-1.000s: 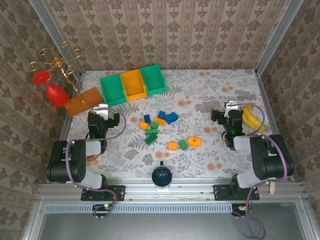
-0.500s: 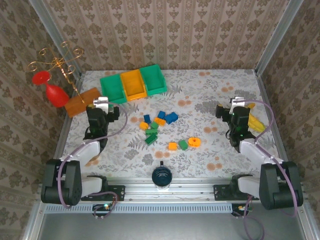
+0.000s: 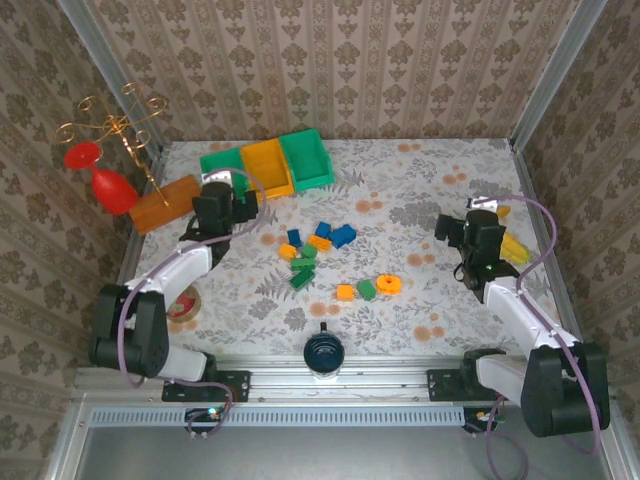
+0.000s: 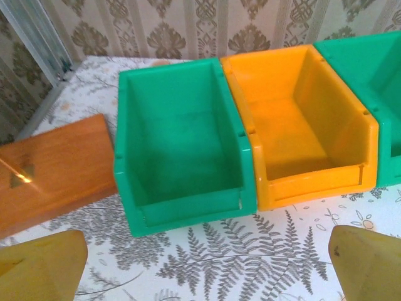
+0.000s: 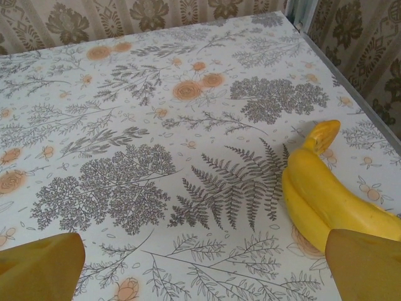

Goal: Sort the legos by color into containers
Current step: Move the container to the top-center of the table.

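Observation:
The legos lie loose mid-table: blue bricks point(image 3: 343, 236), orange-yellow ones point(image 3: 320, 242), green ones point(image 3: 303, 270) and a round orange gear point(image 3: 389, 284). The containers stand at the back left: a green bin point(image 3: 222, 165) point(image 4: 182, 144), an orange bin point(image 3: 265, 165) point(image 4: 301, 119) and a second green bin point(image 3: 308, 158) point(image 4: 376, 75), all empty where visible. My left gripper point(image 3: 222, 205) point(image 4: 207, 276) hovers open just in front of the left green bin. My right gripper point(image 3: 478, 232) point(image 5: 203, 269) is open over bare table at the right, far from the legos.
A flat wooden block point(image 3: 167, 203) point(image 4: 50, 169) lies left of the bins. A yellow banana point(image 3: 512, 245) point(image 5: 326, 194) lies close to the right gripper's right finger. A gold stand with red glasses point(image 3: 110, 185) stands at the far left, and a black round object point(image 3: 323, 352) sits at the near edge.
Both arms have unfolded from their bases. The left gripper moved forward and right, up to the bins. The right gripper shifted slightly right. The legos have not moved.

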Robot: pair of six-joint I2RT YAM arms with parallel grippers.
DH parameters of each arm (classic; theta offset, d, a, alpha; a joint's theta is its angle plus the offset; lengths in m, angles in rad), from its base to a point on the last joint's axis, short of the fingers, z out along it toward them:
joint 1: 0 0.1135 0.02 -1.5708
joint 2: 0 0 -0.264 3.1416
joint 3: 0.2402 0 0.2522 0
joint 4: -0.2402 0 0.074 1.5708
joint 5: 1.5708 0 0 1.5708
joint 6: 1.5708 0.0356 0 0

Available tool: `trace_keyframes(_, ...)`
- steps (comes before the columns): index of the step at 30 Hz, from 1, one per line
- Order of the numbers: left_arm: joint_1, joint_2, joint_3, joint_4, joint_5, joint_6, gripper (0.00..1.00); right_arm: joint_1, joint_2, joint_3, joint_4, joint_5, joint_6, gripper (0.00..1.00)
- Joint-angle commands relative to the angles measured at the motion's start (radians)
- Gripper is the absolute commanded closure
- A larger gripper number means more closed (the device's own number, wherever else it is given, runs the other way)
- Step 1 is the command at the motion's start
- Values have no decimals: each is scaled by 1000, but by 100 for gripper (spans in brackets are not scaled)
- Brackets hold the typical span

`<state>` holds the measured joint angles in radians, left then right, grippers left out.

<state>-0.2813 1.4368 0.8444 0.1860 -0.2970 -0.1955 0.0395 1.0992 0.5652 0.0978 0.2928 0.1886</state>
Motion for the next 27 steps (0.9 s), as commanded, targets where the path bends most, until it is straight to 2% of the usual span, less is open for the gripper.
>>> trace_keyframes(1,-8,60,93,-105,-31,-87,0,8,-9,50,-107,18,49,0)
trace_keyframes(16,-10,424,524,-382,-47,-113,1,19,87,184,-324,-6,167,0)
trace_keyframes(27,25,613,732,-471,-29,-129,27,28,97,268,-461,-31,238,0)
